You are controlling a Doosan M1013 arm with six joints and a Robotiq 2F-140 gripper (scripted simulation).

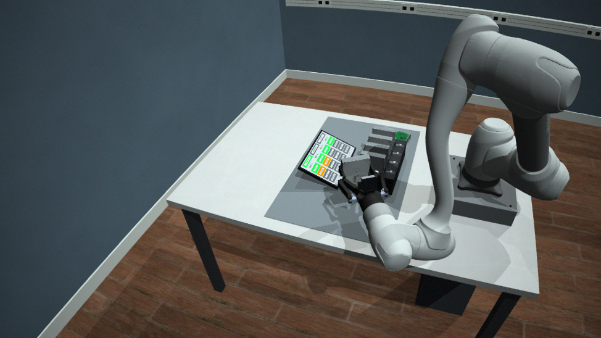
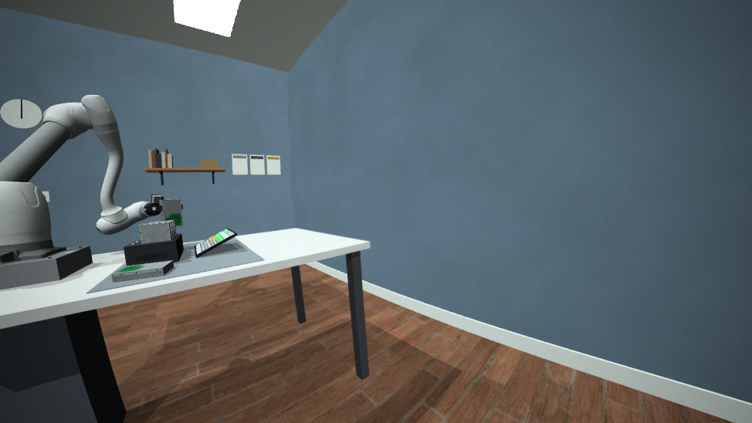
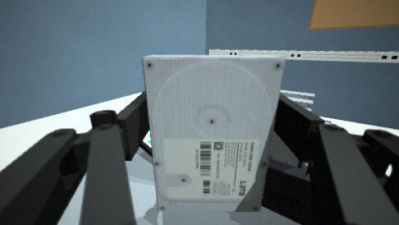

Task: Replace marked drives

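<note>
My gripper [image 1: 364, 184] is shut on a silver hard drive [image 1: 355, 166], gripping its two side edges. It holds the drive upright in the air above the near end of the black dock [image 1: 389, 160]. In the wrist view the drive [image 3: 211, 133] fills the middle, label side toward the camera, between the two black fingers. From the side it hangs clearly above the dock [image 2: 154, 248] and the row of drives [image 2: 157, 231] standing in it. A second drive [image 2: 143, 270] lies flat on the grey mat, green board up, beside the dock. The tilted screen [image 1: 326, 157] shows green and orange cells.
The arm's base [image 1: 485, 191] stands on the table to the right of the mat. The arm's wrist [image 1: 403, 245] hangs low over the table's front edge. A shelf [image 2: 184, 169] is on the far wall.
</note>
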